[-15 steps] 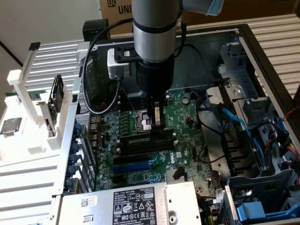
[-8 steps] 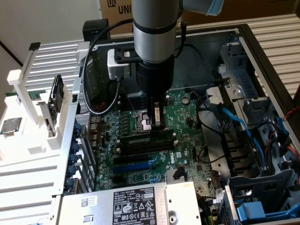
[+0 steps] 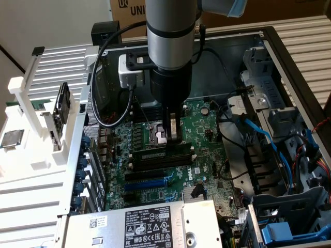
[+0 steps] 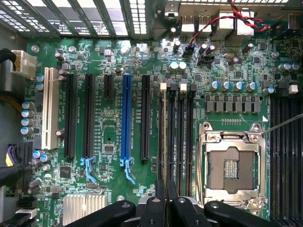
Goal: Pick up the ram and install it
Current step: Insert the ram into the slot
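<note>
Black two-finger gripper hung straight down over the green motherboard inside the open grey computer case. In the wrist view its fingertips stood nearly together, apparently pinched on the top edge of the ram, a long, thin, dark-green circuit strip with black chips and a small white label.

The ram stood on its long edge, in line with the bank of long black memory slots with white end clips, next to the square metal processor socket. Could not tell whether it was fully seated or just resting in the slot mouth. The blue expansion slot lay well apart from it.

Handling, by judgement:
- Light and stiff, but thin; it would flex or crack under a sideways load.
- Chips and gold contacts are fragile. It is best taken by the bare top edge near mid-length, flat faces between the pads.
- Smooth faces could slip or tilt if pinched off-centre.
</note>
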Tool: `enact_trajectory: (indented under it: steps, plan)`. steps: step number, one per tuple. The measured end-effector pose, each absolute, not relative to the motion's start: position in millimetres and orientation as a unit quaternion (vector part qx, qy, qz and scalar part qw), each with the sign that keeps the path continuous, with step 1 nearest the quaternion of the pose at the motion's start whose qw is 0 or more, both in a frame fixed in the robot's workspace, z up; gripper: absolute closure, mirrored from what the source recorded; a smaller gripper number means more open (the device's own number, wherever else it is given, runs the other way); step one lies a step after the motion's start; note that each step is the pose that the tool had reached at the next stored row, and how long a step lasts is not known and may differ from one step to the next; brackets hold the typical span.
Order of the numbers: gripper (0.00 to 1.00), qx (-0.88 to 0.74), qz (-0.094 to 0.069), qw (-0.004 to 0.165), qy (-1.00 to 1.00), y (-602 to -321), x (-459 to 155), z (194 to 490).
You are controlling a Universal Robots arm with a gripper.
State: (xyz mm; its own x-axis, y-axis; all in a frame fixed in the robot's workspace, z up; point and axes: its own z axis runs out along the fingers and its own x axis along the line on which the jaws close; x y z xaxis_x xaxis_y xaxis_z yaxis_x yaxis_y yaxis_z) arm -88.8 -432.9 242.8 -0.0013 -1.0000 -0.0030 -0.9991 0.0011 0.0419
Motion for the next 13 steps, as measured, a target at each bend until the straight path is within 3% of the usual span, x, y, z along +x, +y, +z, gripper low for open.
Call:
enact_trajectory:
  steps: [13]
  plan:
    - [0.88,0.702,-0.016,0.014,-0.712,-433.1,-88.8,242.2]
